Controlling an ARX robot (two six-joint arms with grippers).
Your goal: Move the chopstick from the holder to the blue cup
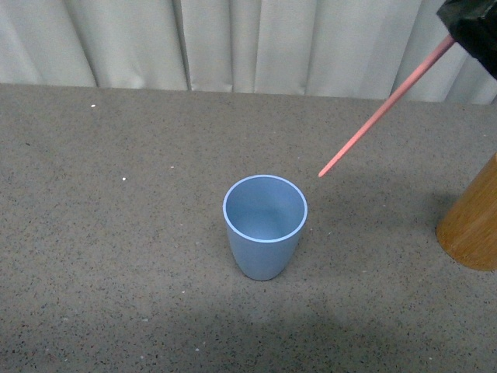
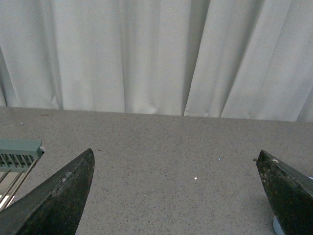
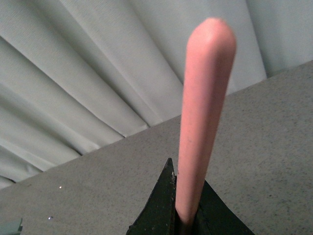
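Speckled grey table (image 1: 116,256), right fingers (image 3: 188,218) clamping chopstick (image 1: 384,109) near blue cup (image 1: 264,233), left fingers (image 2: 63,196) spread.

The right gripper (image 1: 466,31) is raised at the upper right, its jaws clamped on a chopstick (image 1: 384,109). The left gripper (image 2: 176,196) has its jaws spread wide apart.

The chopstick (image 1: 386,108) is salmon pink, plain along its whole length. The blue cup (image 1: 265,226) is a light matte blue with a thin paler rim. The holder (image 1: 472,224) is orange-brown with a fine wood grain (bamboo-like). The table (image 1: 116,256) is grey-brown, speckled with dark and pale flecks. The curtain (image 1: 233,43) is off-white. Both the right gripper (image 1: 470,29) and left gripper (image 2: 178,191) are black.
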